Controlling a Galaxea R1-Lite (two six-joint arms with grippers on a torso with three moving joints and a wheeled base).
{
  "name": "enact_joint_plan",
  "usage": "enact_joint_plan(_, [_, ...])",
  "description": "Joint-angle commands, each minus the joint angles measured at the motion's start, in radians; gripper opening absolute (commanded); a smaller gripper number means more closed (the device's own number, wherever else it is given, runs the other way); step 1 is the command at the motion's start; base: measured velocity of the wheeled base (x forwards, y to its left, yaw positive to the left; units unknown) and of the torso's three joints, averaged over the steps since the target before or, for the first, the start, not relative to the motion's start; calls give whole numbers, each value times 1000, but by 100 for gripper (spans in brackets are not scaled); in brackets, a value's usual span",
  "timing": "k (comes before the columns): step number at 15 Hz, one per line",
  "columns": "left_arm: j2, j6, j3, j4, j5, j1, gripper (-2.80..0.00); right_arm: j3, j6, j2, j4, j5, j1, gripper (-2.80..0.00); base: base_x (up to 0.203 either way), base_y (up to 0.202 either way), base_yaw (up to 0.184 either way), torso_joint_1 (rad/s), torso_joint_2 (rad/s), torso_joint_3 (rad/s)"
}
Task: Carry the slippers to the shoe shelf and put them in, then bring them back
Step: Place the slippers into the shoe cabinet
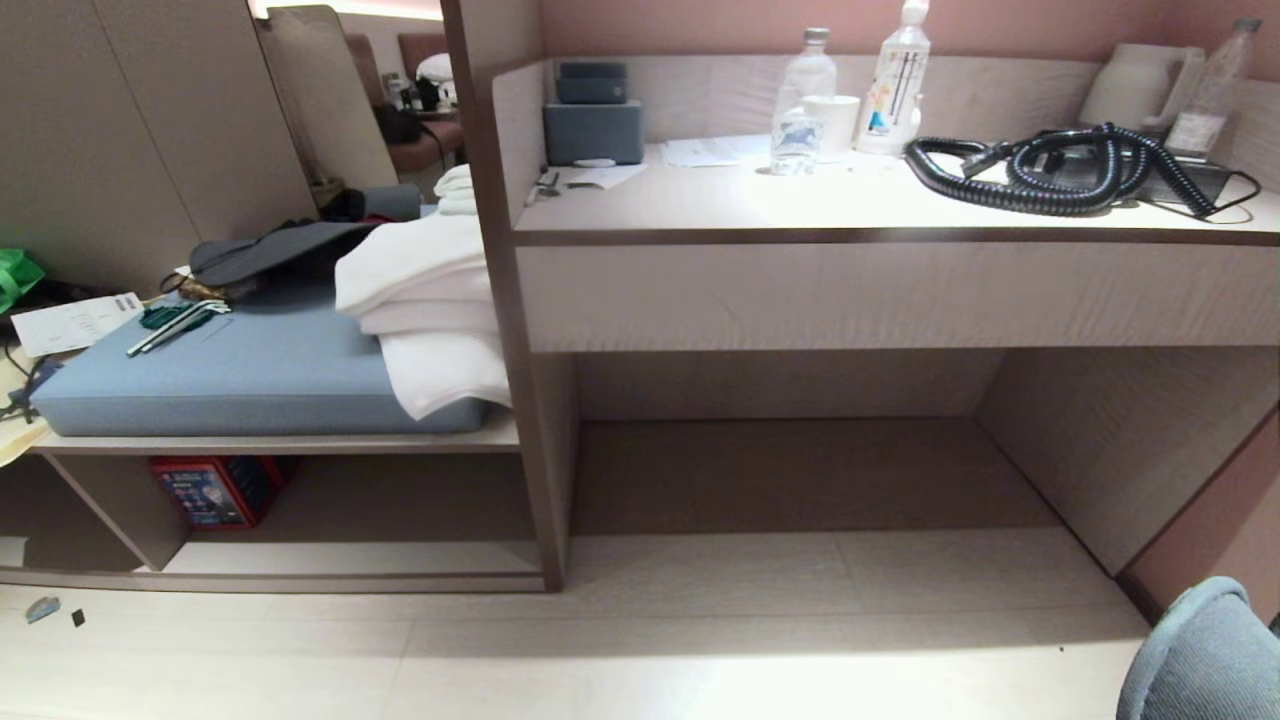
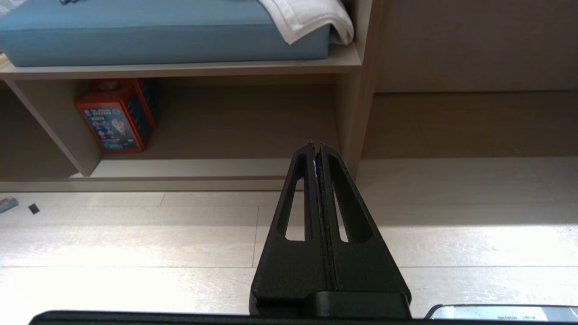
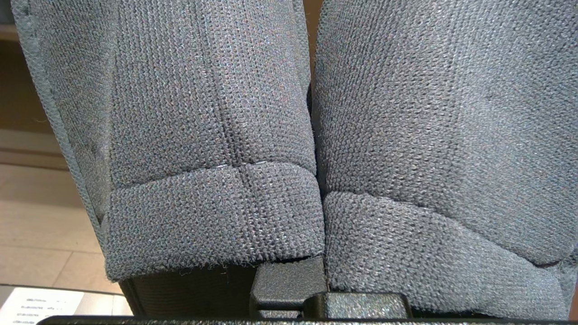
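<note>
Two slippers [image 3: 316, 135] hang side by side, touching, pinched in the right gripper [image 3: 311, 280], whose fingers are buried in the dark knit fabric; in the head view they show at the near right corner. The left gripper [image 2: 317, 146] hovers over the pale floor [image 2: 135, 234] with fingers pressed together, near the shoe shelf [image 1: 350, 560], which lies far left beneath a blue cushion [image 1: 250, 380].
</note>
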Motion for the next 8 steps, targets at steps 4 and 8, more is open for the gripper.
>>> enact_joint_plan(4, [0, -1, 0, 0, 0, 0, -280, 0, -1, 0, 0, 0, 0, -280, 0, 0, 0, 1, 1, 200])
enact_joint_plan(8, [1, 3, 0, 0, 0, 0, -280, 0, -1, 0, 0, 0, 0, -280, 0, 0, 0, 3, 3, 137])
